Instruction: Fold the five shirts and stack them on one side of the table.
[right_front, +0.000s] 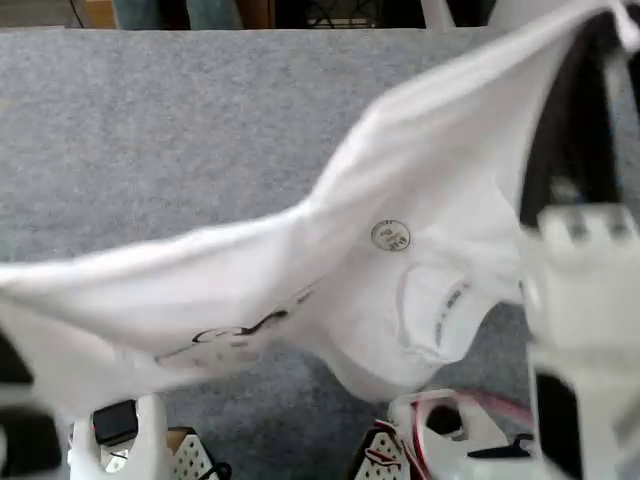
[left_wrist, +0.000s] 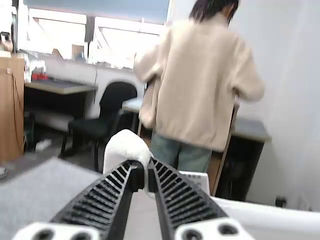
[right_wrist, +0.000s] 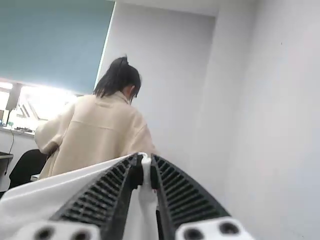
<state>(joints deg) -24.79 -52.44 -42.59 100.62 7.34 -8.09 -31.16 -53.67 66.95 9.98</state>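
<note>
Both pincers are pressed shut on the white cotton shirt (right_front: 400, 200): the left gripper (left_wrist: 145, 172) pinches one end, the right gripper (right_wrist: 144, 170) the other. It's strung up above the grey felt tabletop (right_front: 150, 120), long axis running from the near left edge to the far right corner. The middle sags, and the collar seems to point at the near edge.

Blurry print (right_front: 240, 330) on the shirt (right_front: 430, 170) (round tag (right_front: 390, 236) too)

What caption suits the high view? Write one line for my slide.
A white shirt stretched in mid-air over the grey table, lifted at both ends, its middle sagging.
</note>
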